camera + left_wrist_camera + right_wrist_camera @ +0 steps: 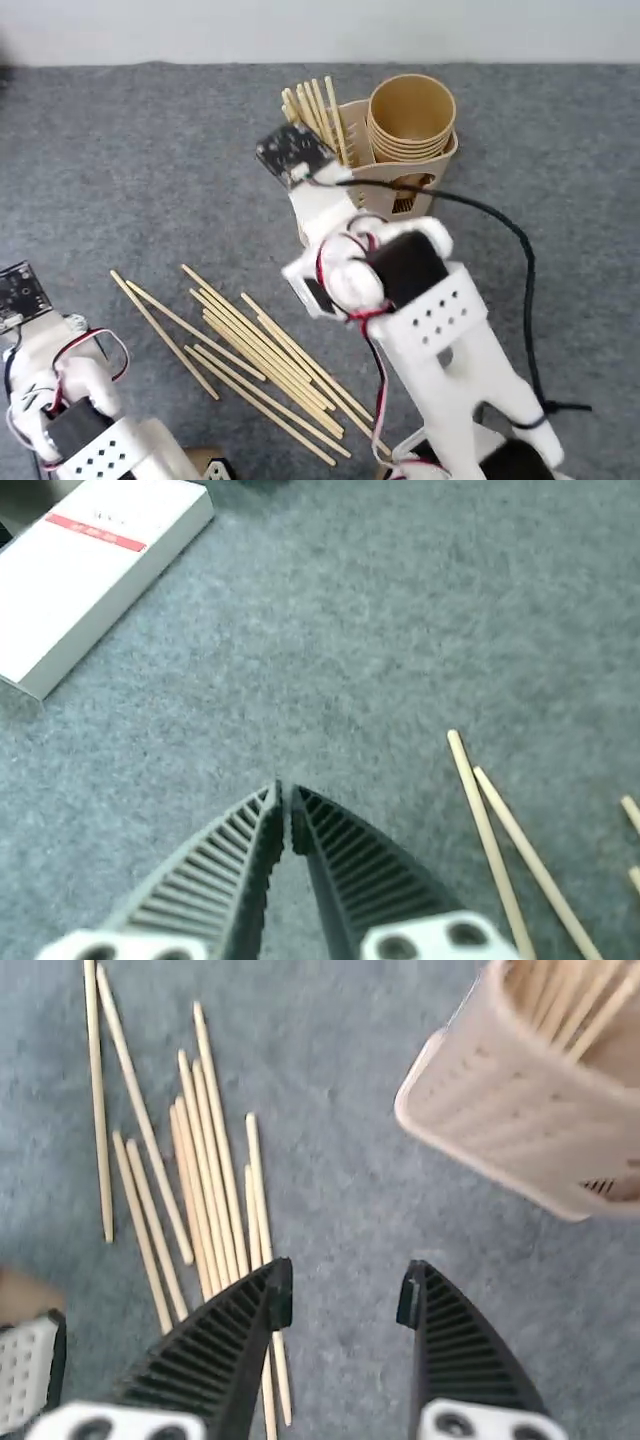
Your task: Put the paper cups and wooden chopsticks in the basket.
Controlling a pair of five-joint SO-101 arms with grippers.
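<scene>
High view — stacked tan paper cups and slim wooden chopsticks stand in the beige perforated plastic basket.
Loose chopsticks lie on grey carpet nearby; right gripper spread, empty, near the basket — left gripper pinched closed on nothing.

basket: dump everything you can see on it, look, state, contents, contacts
The basket is a beige, plastic-looking tub with slotted walls and a rounded rim. It stands upright toward the far edge of the grey carpet. One side holds a nested stack of paper cups. The other holds wooden chopsticks standing on end and leaning out past the rim. In the high view the right arm overlaps its front wall; whether they touch is unclear.
</scene>
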